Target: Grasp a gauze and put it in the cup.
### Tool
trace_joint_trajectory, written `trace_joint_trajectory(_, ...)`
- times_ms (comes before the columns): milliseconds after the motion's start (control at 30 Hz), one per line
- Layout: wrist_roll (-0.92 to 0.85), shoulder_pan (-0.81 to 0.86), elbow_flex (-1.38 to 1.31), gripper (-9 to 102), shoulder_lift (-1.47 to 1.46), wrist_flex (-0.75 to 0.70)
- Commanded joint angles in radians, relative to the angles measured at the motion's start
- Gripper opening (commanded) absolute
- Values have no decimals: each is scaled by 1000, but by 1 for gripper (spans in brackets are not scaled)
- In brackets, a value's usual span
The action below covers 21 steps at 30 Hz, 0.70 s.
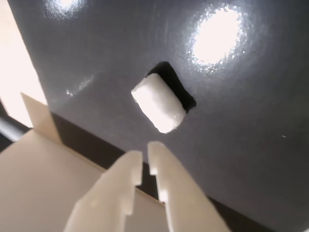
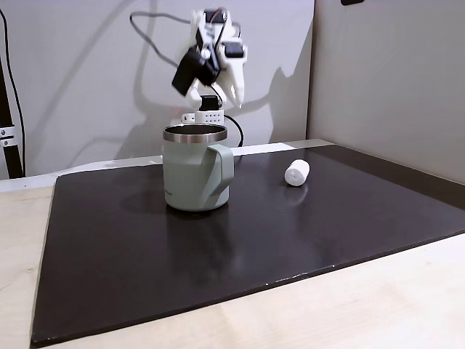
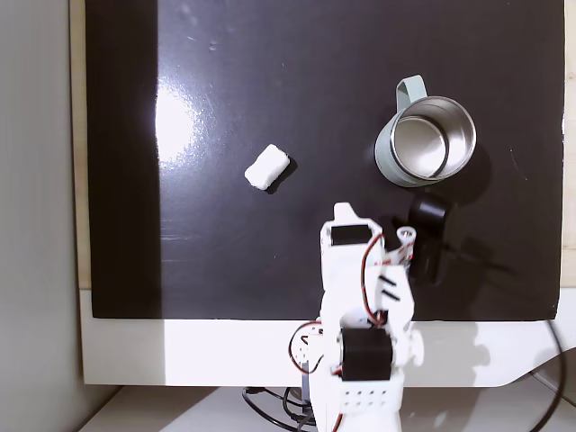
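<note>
The gauze (image 1: pixel 159 104) is a small white roll lying on its side on the black mat, just ahead of my fingertips in the wrist view. In both fixed views the gauze (image 2: pixel 296 172) (image 3: pixel 266 167) lies apart from the cup. The sage-green cup (image 2: pixel 196 167) (image 3: pixel 389 155) stands upright with its steel rim up and nothing visible inside. My white gripper (image 1: pixel 146 160) (image 2: pixel 228 93) (image 3: pixel 346 216) hangs high above the mat near its back edge. Its jaws are nearly together and hold nothing.
A glossy black mat (image 2: pixel 218 254) covers most of the light wooden table (image 2: pixel 349 305). The arm's base (image 3: pixel 355 378) stands at the mat's back edge. Walls close in behind the table and on the right in a fixed view (image 2: pixel 392 73).
</note>
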<state>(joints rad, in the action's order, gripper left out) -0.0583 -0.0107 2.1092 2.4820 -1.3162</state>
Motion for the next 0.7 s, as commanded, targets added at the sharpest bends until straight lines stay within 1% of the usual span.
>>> trace_joint_trajectory(0, -40, 2, -278, 0, -196, -101)
trace_joint_trajectory(100, -114, -2, -456, 1, -359, -202)
trace_joint_trajectory(233, -229, -31, -635, 7, -535, -328)
trace_joint_trajectory(333, -304, -60, -699, 11, -618, -367)
trace_joint_trajectory(500, -347, -98, -867, 20, -818, -465)
trace_joint_trajectory(667, -439, -152, -891, 30, -904, -480)
